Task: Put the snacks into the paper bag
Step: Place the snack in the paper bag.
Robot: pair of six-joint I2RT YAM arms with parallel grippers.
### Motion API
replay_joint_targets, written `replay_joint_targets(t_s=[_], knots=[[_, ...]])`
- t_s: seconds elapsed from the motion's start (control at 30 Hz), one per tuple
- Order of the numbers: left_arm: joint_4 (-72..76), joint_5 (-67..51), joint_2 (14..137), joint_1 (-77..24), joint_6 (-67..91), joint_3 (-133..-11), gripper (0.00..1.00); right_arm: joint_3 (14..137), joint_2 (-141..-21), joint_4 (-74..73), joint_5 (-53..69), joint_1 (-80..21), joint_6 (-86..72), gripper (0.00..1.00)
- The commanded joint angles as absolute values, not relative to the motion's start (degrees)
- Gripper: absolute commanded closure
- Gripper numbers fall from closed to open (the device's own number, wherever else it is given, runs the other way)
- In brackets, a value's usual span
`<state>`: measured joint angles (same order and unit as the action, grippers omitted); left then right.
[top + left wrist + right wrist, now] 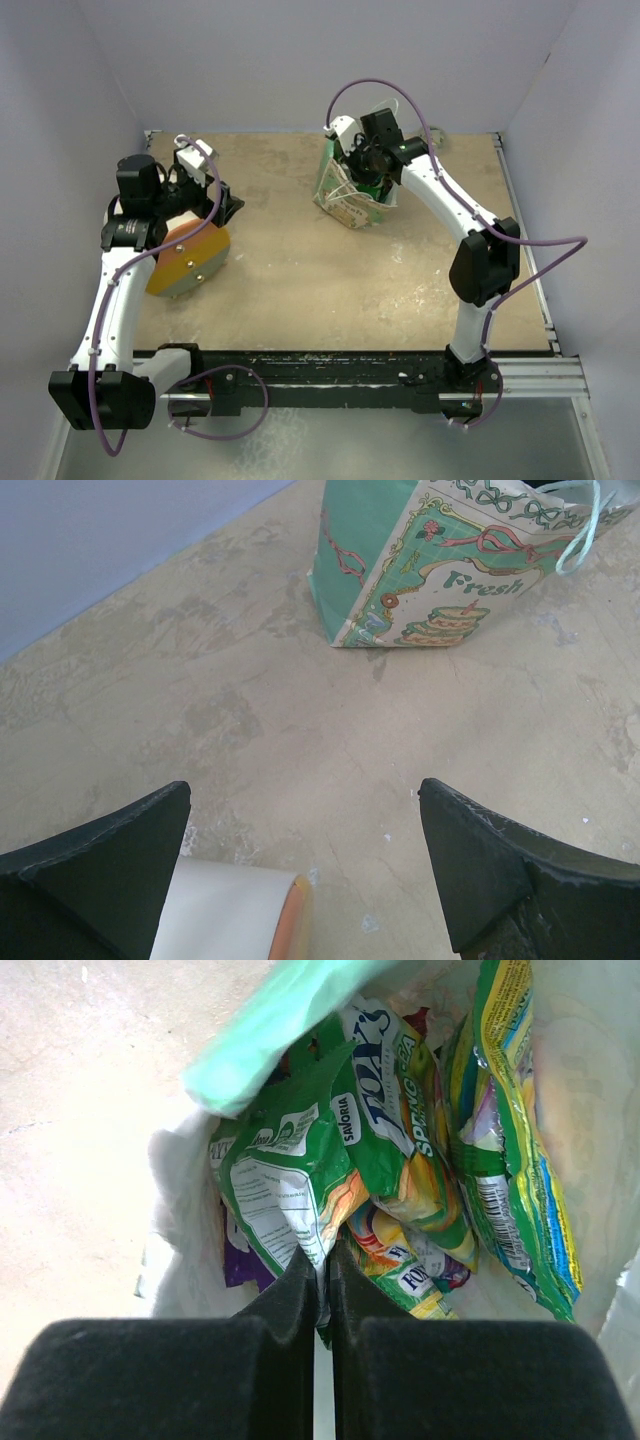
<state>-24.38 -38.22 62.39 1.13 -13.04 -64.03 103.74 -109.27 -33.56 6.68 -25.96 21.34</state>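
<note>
**Right gripper inside the paper bag, left gripper open over the table**

**Top external view.** The paper bag (348, 205) stands on the far middle of the table (300, 280), leaning a little. The right gripper (366, 162) reaches down into its open mouth, so the fingertips are hidden here. On the left side, the left gripper (226, 206) sits high over the table, just beyond a cream cone-shaped object (190, 258) with an orange end. It is well apart from the bag.

**Left wrist view.** The left gripper (303, 790) has its two dark fingers (110, 850) spread wide with bare table and part of the cone-shaped object between them. The cone-shaped object (235, 915) lies under the near finger. The paper bag (420, 570) stands ahead, showing its mint-green side and its printed front, lettered "Fresh". A thin loop handle (585, 530) hangs at its top.

**Right wrist view.** The camera looks down into the bag, whose white inner wall (180, 1190) surrounds the snacks (400, 1130). The right gripper (325, 1260) has its fingers pressed together, pinching the lower corner of a green packet (285, 1175) with a white label. Beside it lie a green "FOX'S" packet (395, 1110), a green-and-yellow packet (510, 1150) against the right wall, and a purple packet (240, 1260) low on the left.
</note>
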Motion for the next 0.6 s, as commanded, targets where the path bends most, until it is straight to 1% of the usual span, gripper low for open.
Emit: replay_joint_targets(t_s=[0.0,0.07,0.13,0.2,0.27,0.33,0.43,0.57], knots=[[-21.56,-39.57,60.92,1.58,-13.67,-63.99,0.01,104.74,-110.19,-33.57,11.14,-25.04,18.99,0.96],[-21.58,-39.58,61.05,1.58,-13.67,-64.09,0.01,105.45,-110.02,-34.22,11.95,-24.58,18.98,0.94],[-21.53,-39.58,61.14,1.63,-13.63,-64.16,0.01,106.16,-109.32,-34.91,12.04,-24.01,19.06,0.88],[-21.47,-39.68,61.25,1.58,-13.57,-64.07,0.01,106.86,-108.23,-35.36,11.81,-23.72,19.24,0.81],[-21.49,-39.65,61.39,1.58,-13.46,-64.2,0.01,107.36,-106.51,-35.61,11.06,-23.57,19.33,0.68],[-21.39,-39.56,61.44,1.58,-13.39,-64.29,0.01,107.89,-105.06,-35.99,10.09,-23.47,19.38,0.59],[-21.39,-39.59,61.44,1.58,-13.26,-64.34,0.01,108.46,-102.85,-36.43,8.74,-23.3,19.64,0.52],[-21.32,-39.66,61.37,1.58,-12.99,-64.52,0.01,108.88,-100.18,-37.12,7.53,-23.12,19.74,0.49]])
